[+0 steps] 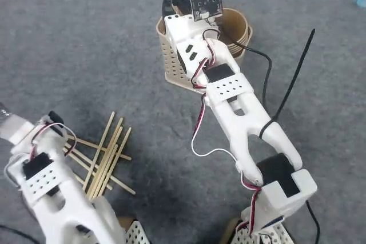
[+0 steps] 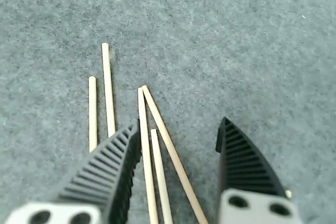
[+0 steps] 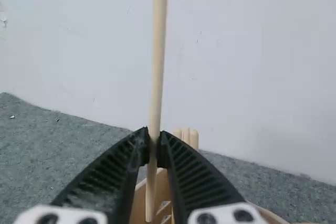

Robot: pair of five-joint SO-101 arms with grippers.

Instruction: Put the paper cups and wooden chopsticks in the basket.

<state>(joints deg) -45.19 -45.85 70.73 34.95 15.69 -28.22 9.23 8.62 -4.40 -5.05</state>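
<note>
A beige perforated basket (image 1: 171,64) stands at the back of the grey carpet. Nested brown paper cups (image 1: 235,27) sit at its right end. My right gripper (image 1: 172,5) hangs over the basket's left end, shut on one wooden chopstick (image 3: 158,51) held upright. This gripper (image 3: 153,136) has the stick's lower end below its fingertips; more chopstick tips (image 3: 186,135) poke up behind. Several loose chopsticks (image 1: 106,152) lie crossed at the front left. My left gripper (image 2: 181,124) is open low over them, with some chopsticks (image 2: 147,150) between its fingers.
Black cables (image 1: 289,92) trail right of the right arm. A white wall (image 3: 252,51) rises behind the basket. Perforated arm bases (image 1: 137,232) sit at the front edge. Bare carpet (image 1: 86,44) spreads left of the basket.
</note>
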